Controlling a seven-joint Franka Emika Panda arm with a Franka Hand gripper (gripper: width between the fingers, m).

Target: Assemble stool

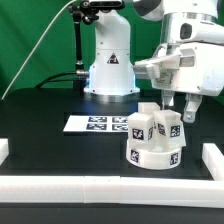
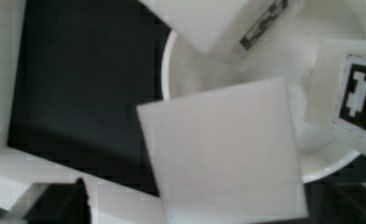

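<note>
Plainly, the jaws [image 1: 178,112] stand wide open with the top of a stool leg between them, poised over the stool [image 1: 156,140], which sits on the black desk [image 1: 45,140] with its round seat [image 1: 155,157] flat down and its legs pointing up. Three legs [image 1: 141,127] rise from the seat, each with black-and-white tags, and the one nearest the jaws, on the exterior view's right, has its top between the fingertips; whether a finger touches it cannot be told from this distance. Beyond the stool from the jaws, toward the exterior view's left, the marker board [image 1: 98,124] lies flat on the desk, close to the seat but apart from it. Behind that stands the arm's white base [image 1: 110,62], with a green backdrop [image 1: 40,45] further back. White rails [image 1: 110,187] border the desk in front of the stool and at either side, well clear of the jaws. In the wrist view a leg [image 2: 224,140] fills the middle as a blurred white block, with the seat's rim [image 2: 189,60] curving behind it and part of a tag [image 2: 361,95] cut off at the edge. A second leg [image 2: 206,20] is only partly in that picture. Both fingers are hard to make out there, only dark shapes at the border.
</note>
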